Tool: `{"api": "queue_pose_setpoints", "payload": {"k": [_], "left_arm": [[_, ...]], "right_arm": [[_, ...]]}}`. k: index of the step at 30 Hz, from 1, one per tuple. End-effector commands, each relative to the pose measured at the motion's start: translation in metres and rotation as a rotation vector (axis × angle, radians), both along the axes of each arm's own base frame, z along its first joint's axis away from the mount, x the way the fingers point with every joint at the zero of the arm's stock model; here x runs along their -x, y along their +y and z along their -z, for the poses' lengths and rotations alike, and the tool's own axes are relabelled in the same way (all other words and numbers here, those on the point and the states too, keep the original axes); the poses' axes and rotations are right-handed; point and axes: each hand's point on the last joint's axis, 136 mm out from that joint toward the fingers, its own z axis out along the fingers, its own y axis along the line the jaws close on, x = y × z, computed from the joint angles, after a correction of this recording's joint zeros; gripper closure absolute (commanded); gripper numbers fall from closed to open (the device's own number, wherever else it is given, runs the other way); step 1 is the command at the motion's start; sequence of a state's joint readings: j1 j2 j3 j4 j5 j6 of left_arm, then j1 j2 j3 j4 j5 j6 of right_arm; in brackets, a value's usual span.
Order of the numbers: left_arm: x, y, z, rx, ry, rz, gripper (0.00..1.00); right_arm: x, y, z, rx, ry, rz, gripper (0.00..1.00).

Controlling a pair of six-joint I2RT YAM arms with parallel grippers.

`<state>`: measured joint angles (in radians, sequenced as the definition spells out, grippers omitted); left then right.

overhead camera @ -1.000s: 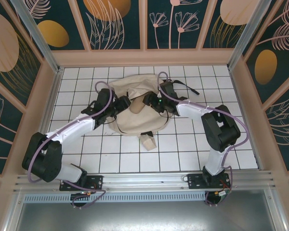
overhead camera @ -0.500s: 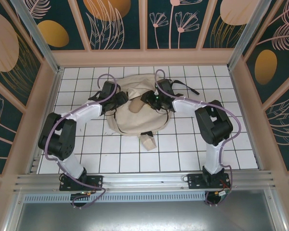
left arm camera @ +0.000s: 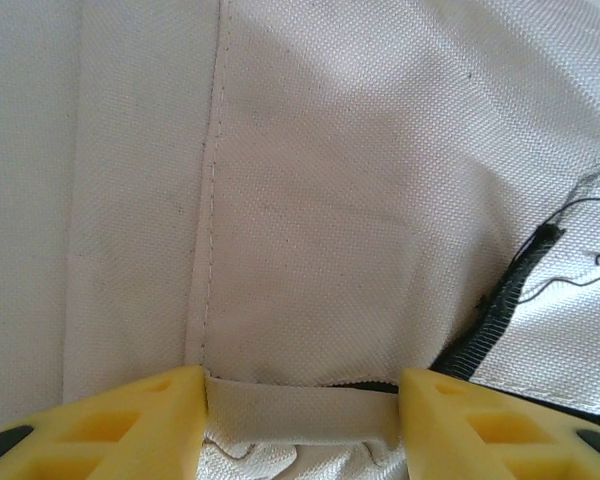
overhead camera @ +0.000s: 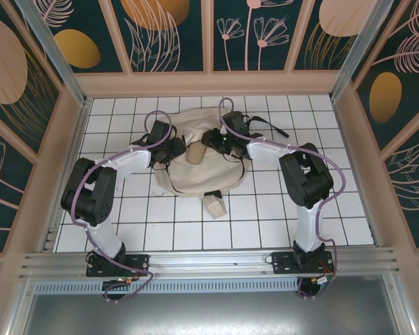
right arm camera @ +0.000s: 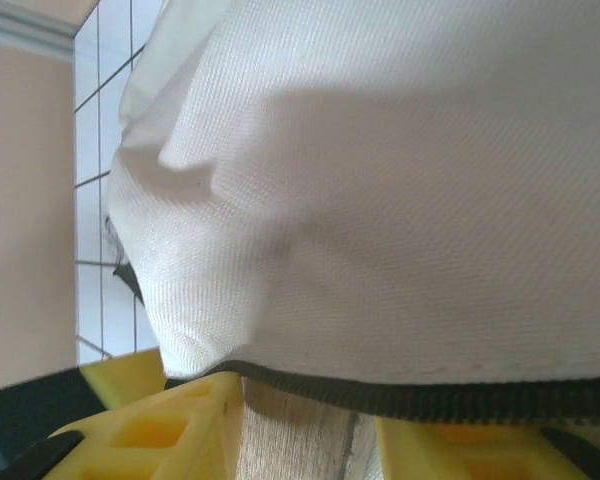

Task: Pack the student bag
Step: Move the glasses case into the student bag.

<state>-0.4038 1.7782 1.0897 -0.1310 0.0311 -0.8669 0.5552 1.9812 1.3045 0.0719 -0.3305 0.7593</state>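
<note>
From above, the bag [overhead camera: 199, 174] lies slumped on the tiled table [overhead camera: 153, 223], between the two arms. The left gripper [overhead camera: 174, 149] presses into its left edge, and the right gripper [overhead camera: 211, 139] sits on its upper middle. The bag's bulk spreads below and to the right of the left gripper. A black strap [overhead camera: 272, 129] trails off beyond the right gripper.

On the left wrist camera, the left gripper [left arm camera: 302, 420] stands half-closed on a fold of bag [left arm camera: 310, 200] that fills the gap between its fingers. The cloth stretches ahead, with a dark zipper [left arm camera: 490, 320] near the right finger.

On the right wrist camera, the right gripper [right arm camera: 308, 440] is part open, with something brown and wood-like between its fingers. The bag [right arm camera: 380, 200] bulges just ahead, and its zipper edge [right arm camera: 430, 400] crosses the fingertips.
</note>
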Motion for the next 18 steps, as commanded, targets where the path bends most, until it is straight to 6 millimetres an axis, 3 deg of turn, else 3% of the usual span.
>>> {"api": "queue_pose_setpoints", "payload": {"k": [1, 5, 8, 12, 18], "left_arm": [[0.011, -0.003, 0.013, 0.007, 0.044, 0.045, 0.48], [0.012, -0.004, 0.010, 0.009, 0.035, 0.060, 0.49], [0.013, -0.006, 0.007, 0.016, 0.030, 0.075, 0.49], [0.012, -0.007, 0.005, 0.019, 0.023, 0.076, 0.49], [0.013, -0.007, 0.006, 0.020, 0.024, 0.080, 0.49]], "right_arm": [[-0.015, -0.006, -0.030, 0.020, -0.112, 0.029, 0.55], [0.005, -0.008, -0.040, 0.057, -0.114, -0.043, 0.45], [0.040, -0.002, -0.034, 0.121, -0.103, -0.132, 0.44], [0.081, 0.009, -0.021, 0.186, -0.086, -0.253, 0.44], [0.104, 0.009, 0.007, 0.257, -0.012, -0.303, 0.35]]}}
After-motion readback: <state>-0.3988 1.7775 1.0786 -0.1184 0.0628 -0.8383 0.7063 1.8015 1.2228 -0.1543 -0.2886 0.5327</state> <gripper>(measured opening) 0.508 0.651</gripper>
